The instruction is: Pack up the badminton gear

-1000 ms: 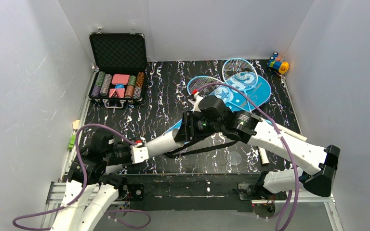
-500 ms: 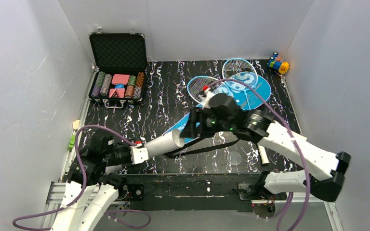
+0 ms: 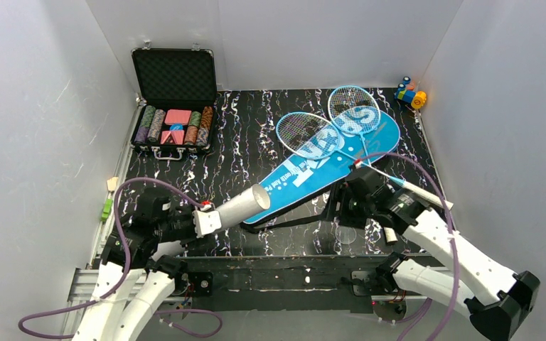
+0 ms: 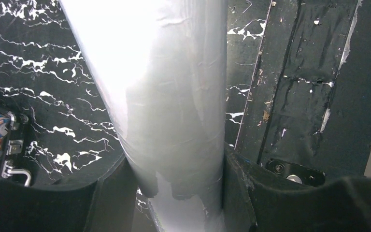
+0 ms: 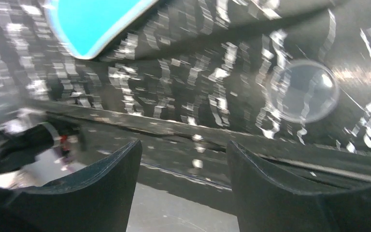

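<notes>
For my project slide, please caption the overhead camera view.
Overhead: left pincer grips the white tube; right pincer hangs open beside the blue racket bag, two rackets lying across it.

A blue racket-shaped bag (image 3: 327, 169) with white lettering lies flat and diagonal, its wide end far right. Its black strap (image 3: 288, 222) trails along the near side. A blue-framed racket (image 3: 302, 131) and a second racket (image 3: 352, 106) overlap the wide end, shafts pointing near right. A long white tube (image 3: 238, 208), clamped at its near end in the left gripper (image 3: 208, 219), has its open mouth by the bag's narrow end.
</notes>
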You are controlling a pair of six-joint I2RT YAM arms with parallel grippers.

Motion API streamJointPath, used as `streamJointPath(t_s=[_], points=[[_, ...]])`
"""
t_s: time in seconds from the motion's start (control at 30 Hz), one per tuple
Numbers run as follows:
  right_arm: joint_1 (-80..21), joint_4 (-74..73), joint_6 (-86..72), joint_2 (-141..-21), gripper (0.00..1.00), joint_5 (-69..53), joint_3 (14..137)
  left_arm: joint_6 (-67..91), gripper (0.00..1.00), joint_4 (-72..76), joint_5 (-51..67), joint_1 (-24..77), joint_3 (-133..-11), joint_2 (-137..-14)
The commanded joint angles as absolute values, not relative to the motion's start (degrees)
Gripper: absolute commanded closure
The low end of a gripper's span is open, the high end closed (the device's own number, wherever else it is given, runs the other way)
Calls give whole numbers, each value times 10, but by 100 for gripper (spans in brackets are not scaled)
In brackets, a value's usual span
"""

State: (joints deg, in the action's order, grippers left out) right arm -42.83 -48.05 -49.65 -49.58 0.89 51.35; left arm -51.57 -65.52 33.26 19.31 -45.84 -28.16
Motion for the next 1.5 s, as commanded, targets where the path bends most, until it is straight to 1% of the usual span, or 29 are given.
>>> streamJointPath(t_s=[0.0, 0.23, 0.4, 0.83, 1.0, 1.1, 1.2, 1.37, 1.47], points=[[-424, -508, -542, -491, 27, 57, 433, -501, 66, -639, 328, 195, -479, -294], [-425, -477, -570, -520, 31, 76, 362, -501, 66, -639, 322, 195, -483, -292], [-424, -456, -565, -561, 34, 92, 359, -495, 67, -645, 319, 195, -487, -291], [-424, -387, -561, -680, 48, 131, 356, -482, 67, -645, 322, 195, -489, -291], [-425, -377, -562, -706, 61, 129, 353, -482, 67, -646, 323, 195, -489, -289], [-425, -373, -563, -708, 67, 127, 350, -492, 67, -648, 323, 195, -485, -280], [-425, -377, -561, -708, 75, 127, 354, -508, 67, -653, 327, 195, -482, -270], [-425, -395, -551, -686, 98, 118, 384, -526, 67, -656, 340, 195, -478, -259], [-427, -419, -537, -657, 99, 106, 417, -533, 67, -658, 343, 195, -474, -255]])
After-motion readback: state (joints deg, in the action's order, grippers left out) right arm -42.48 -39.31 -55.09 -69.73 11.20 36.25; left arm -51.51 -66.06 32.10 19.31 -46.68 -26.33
